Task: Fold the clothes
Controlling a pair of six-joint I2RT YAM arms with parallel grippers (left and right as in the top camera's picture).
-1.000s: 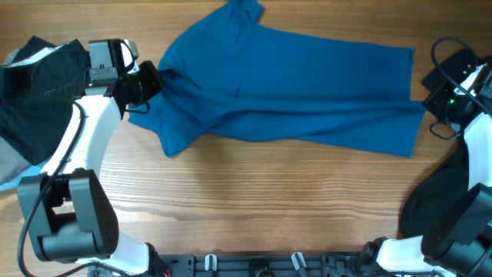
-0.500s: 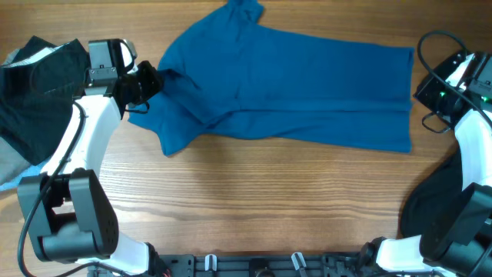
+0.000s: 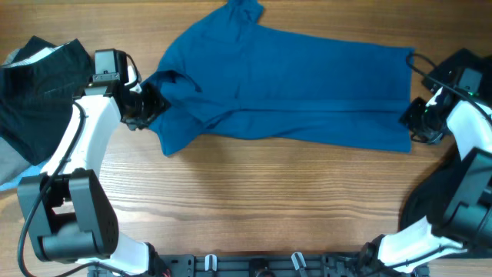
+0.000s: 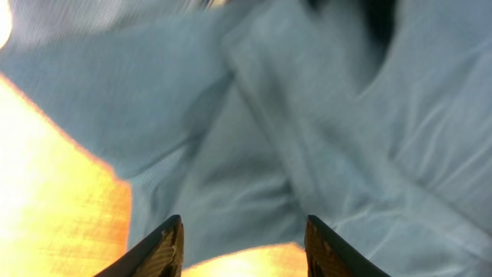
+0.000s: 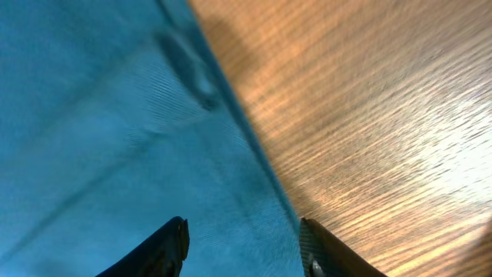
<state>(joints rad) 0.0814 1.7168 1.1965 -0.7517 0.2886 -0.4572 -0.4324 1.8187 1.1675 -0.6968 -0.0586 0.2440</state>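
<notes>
The clothes here are mainly a royal-blue shirt (image 3: 292,88), spread across the table with its collar end at the left, and a black garment (image 3: 38,85) heaped at the far left. My left gripper (image 3: 144,106) stands open at the shirt's left sleeve. In the left wrist view the gripper (image 4: 244,231) holds nothing, with pale-looking shirt fabric (image 4: 307,138) just beyond the tips. My right gripper (image 3: 415,121) stands open at the shirt's right hem corner. In the right wrist view the gripper (image 5: 242,231) straddles the hem edge (image 5: 254,154) without holding it.
The wooden table (image 3: 269,200) shows bare on the near side of the shirt. A dark mass (image 3: 430,204) lies at the near right by the right arm's base. A pale cloth edge (image 3: 9,165) peeks out beneath the black garment.
Both grippers went from shut to open. The left one shifted slightly toward the near side at the sleeve. The right one swung in from the far right to the hem corner.
</notes>
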